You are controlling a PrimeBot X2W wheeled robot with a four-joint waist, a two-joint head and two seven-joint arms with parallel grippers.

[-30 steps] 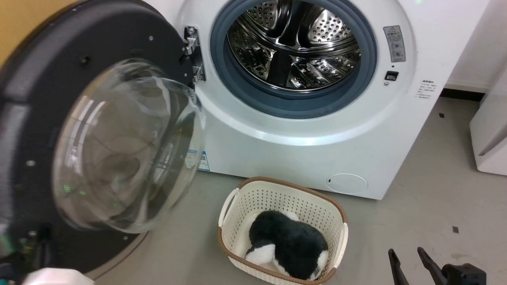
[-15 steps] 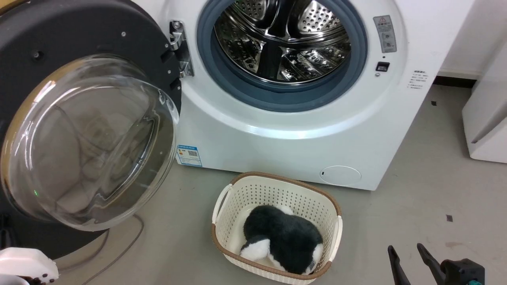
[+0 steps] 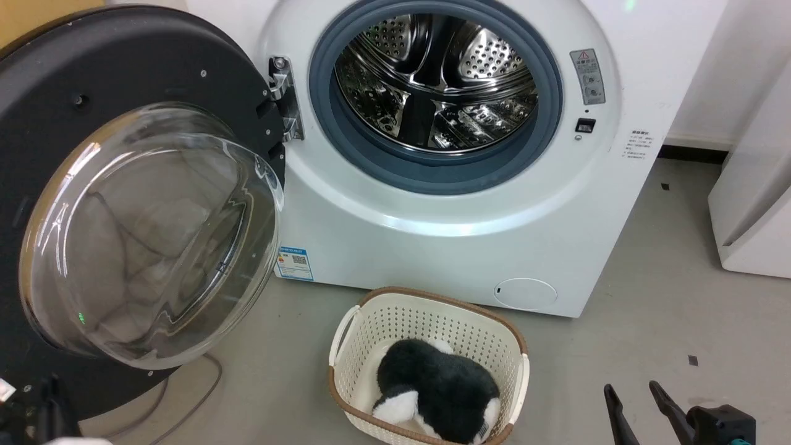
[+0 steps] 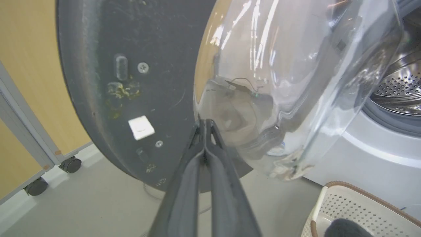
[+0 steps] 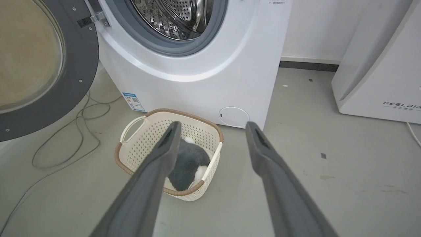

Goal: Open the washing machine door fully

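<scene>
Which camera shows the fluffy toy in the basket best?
The head view: the black-and-white plush toy lies nearly whole and unobstructed in the basket. The right wrist view has it partly behind the right hand; the left wrist view catches a dark sliver at the bottom edge.

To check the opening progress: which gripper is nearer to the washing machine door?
Left. The left gripper, shut, points close at the washing machine door beside its glass window; the right gripper, open, hangs away beyond the basket.
</scene>
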